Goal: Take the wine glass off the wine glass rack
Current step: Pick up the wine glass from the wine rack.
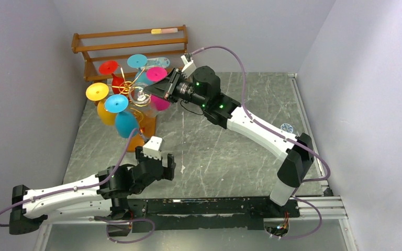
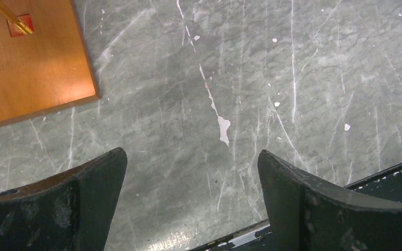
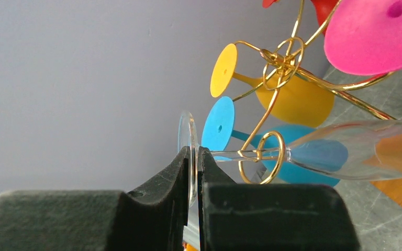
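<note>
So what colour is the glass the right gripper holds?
Clear wine glass, best in right wrist view.

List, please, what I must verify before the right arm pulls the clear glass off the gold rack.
1. Grip: right gripper shut on the wine glass foot: ok.
2. Stem free of the wine glass rack curl: not ok, it sits inside.
3. Other arm: left gripper open, holding nothing: ok.
4. Rack steadied at its wooden base: not ok, nothing touches it.
5. Clearance to the pink glass: cannot tell.
</note>
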Available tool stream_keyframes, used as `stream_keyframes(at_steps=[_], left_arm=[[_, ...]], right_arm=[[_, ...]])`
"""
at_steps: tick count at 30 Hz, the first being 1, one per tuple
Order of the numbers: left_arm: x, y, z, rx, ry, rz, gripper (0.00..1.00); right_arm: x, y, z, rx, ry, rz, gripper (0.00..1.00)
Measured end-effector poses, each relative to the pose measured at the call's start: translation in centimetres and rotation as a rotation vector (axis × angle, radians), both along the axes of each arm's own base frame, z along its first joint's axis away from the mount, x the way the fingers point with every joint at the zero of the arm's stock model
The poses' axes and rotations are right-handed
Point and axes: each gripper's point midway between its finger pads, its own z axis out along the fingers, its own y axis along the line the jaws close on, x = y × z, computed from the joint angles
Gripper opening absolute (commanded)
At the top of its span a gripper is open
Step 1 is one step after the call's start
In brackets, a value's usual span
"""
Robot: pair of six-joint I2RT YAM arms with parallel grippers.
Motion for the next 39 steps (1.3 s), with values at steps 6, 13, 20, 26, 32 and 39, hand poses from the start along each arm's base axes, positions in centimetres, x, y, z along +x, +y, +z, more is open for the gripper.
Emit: stream_keyframes(at_steps=[6, 13, 20, 26, 32, 39], left_arm=[[0.0, 0.1, 0.2, -0.007, -0.004, 0.002, 1.00], [0.1, -0.1, -0.4, 0.022, 0.005, 0.001, 1.00], [0.2, -0.5, -0.5, 0.039, 0.008, 0.002, 1.00], [0.3, -0.9, -0.8, 0.050, 0.011, -0.003, 1.00], [0.4, -1.2, -0.4, 0.038, 0.007, -0.003, 1.00], [0.2, -1.2, 0.4, -0.005, 0.001, -0.011, 1.00]], right_arm=[[0.1, 0.2, -1.5, -0.051, 0.037, -0.025, 0.00], [0.0, 0.5, -3.2, -0.102, 0.063, -0.031, 0.00], [-0.9, 0.9, -3.8, -0.123, 0.058, -0.013, 0.00], [-0.5, 1.0, -3.4, -0.137, 0.042, -0.026, 0.00], [0.0, 1.6, -3.3, -0.129, 0.045, -0.034, 0.00], [1.3, 1.8, -4.3, -0.129, 0.085, -0.090, 0.00]])
